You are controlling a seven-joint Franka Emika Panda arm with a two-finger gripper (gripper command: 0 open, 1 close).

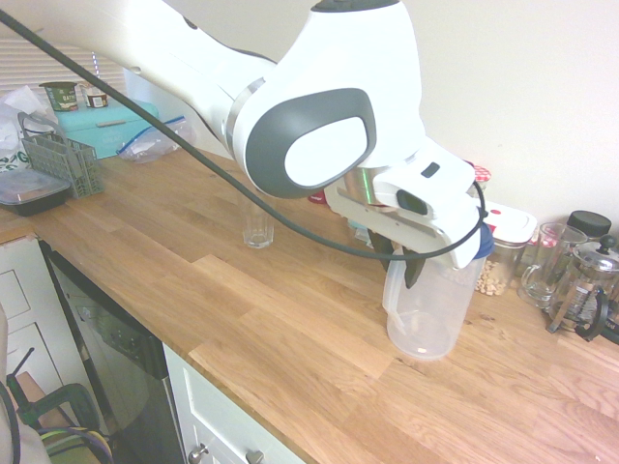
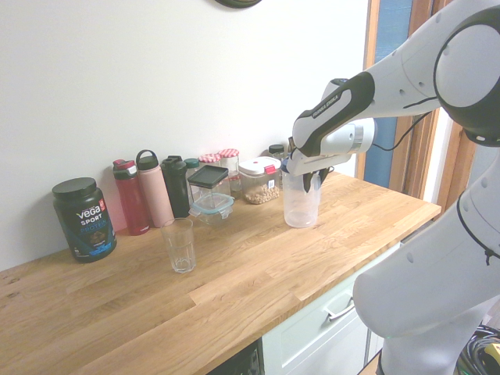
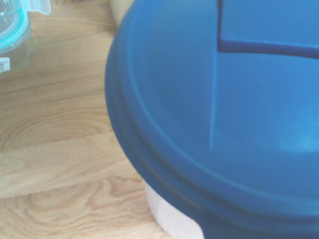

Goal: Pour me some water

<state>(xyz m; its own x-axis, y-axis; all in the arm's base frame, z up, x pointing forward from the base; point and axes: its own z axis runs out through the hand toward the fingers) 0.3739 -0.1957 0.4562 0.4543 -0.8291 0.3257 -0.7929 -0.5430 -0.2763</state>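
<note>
Blue-lidded pitcher [image 1: 426, 314]: its handle [image 1: 392, 291] is straddled by the gripper [image 1: 397, 259], fingers apart; best centred, then squeezed firmly.

Home kitchen: wooden worktop [image 1: 251, 319] over white cupboards [image 1: 224, 411] and a built-in dishwasher [image 1: 116, 333], with dish rack [image 1: 66, 162], French press [image 1: 583, 285], glass mug [image 1: 548, 259], food tubs [image 2: 260, 181], drinking bottles [image 2: 155, 191] and a black Vega Sport protein jar [image 2: 84, 220] along the wall
</note>
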